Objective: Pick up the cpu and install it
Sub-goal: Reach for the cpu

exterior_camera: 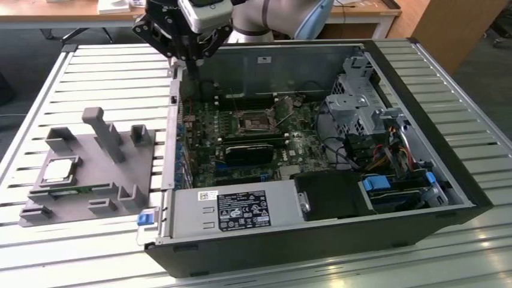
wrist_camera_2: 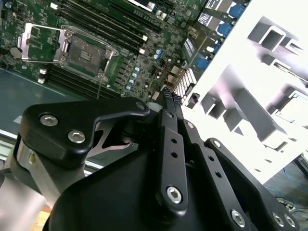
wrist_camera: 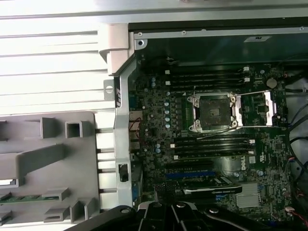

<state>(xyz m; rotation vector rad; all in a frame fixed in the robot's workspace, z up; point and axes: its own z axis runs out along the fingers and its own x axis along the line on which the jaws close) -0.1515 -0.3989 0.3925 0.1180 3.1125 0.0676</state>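
1. A counter [exterior_camera: 104, 72] of pale metal slats is seen in the exterior view, brightly lit so that the slats gleam.
2. A black computer case [exterior_camera: 320, 243] is laid on its side on the counter with its open side up, so that the green board [exterior_camera: 232, 135] inside is exposed.
3. A grey holder [exterior_camera: 112, 174] with upright posts is set on the slats just beside the case, on the exterior view's left.
4. The cpu [exterior_camera: 60, 171] is laid flat in that holder, silver top up, well apart from the gripper. A green memory stick [exterior_camera: 80, 191] is lodged in a slot near it.
5. In the first wrist view the socket [wrist_camera: 214, 111] on the board is shown with its metal frame [wrist_camera: 265, 108] swung open and nothing seated in it.
6. The gripper [wrist_camera_2: 167, 95] is held above the edge of the case that faces the holder. Its fingers are drawn together at the tips and nothing is gripped.
7. A grey power supply [exterior_camera: 232, 210] is mounted at the near end of the case, and coloured cables [exterior_camera: 392, 144] are bundled toward the exterior view's right.
8. Beyond the counter, a wooden desk [exterior_camera: 48, 18], a wooden panel [exterior_camera: 448, 24] and a dark grey floor [exterior_camera: 24, 54] can be made out, with the pale arm [exterior_camera: 280, 15] reaching in from the far side.
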